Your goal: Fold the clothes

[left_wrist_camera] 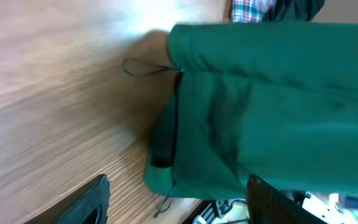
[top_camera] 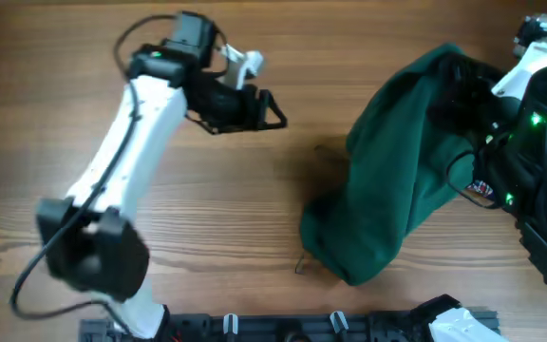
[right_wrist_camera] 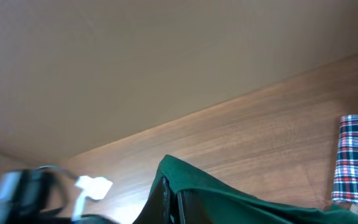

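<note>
- Step in hand, as judged: opening out the clothes (top_camera: 397, 190) for a first fold.
- Right end effector (right_wrist_camera: 171, 202): clenched on an upper edge of the clothes, holding that part raised.
- Left end effector (top_camera: 273, 109): released, empty, above bare counter (top_camera: 207, 218), well apart from the fabric.
- Method advised: take the lower corner nearest the left arm, pinch one layer only, draw it taut away from the right hold, then lay it flat.
- Clothes: plain dark teal-green, soft, bunched in deep folds. They lie on the right arm's side of the counter, lower end resting on the wood.
- Thin dark cord (left_wrist_camera: 143, 67): trails from the hem; keep it clear of the pinch.
</note>
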Robot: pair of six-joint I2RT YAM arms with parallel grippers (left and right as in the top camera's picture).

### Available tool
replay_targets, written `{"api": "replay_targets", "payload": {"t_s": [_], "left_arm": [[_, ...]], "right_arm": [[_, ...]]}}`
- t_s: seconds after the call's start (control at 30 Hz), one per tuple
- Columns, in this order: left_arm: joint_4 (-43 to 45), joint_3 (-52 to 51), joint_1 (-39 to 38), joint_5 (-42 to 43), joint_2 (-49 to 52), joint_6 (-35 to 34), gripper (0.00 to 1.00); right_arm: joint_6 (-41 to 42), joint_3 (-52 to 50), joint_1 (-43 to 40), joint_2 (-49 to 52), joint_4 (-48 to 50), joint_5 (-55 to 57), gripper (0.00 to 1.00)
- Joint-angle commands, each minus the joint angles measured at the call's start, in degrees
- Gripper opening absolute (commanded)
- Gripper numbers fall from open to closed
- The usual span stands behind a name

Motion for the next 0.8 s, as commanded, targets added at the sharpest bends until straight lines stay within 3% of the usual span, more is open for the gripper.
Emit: {"api": "replay_targets", "payload": {"t_s": [0.0, 0.33, 0.47, 0.77], "left_arm": [[1.5, -0.5, -3.6, 5.5, 7.1, -1.0, 0.7], [11.1, -0.5, -6.6, 10.3, 11.6, -1.0, 0.7], [16.9, -0.8, -8.2, 16.4, 15.2, -1.0, 0.69], [21.9, -1.2, -11.6, 20.1, 20.0, -1.0, 0.7]], "right_arm": [[-0.2, 0.7, 0.1, -1.6, 0.1, 1.5, 0.04], [0.1, 0.7, 0.1, -5.4, 1.0, 3.7, 0.04], [0.6, 0.7, 0.1, -6.5, 1.0, 2.3, 0.04], [0.5, 0.7, 0.1, -6.5, 0.8, 2.3, 0.04]]}}
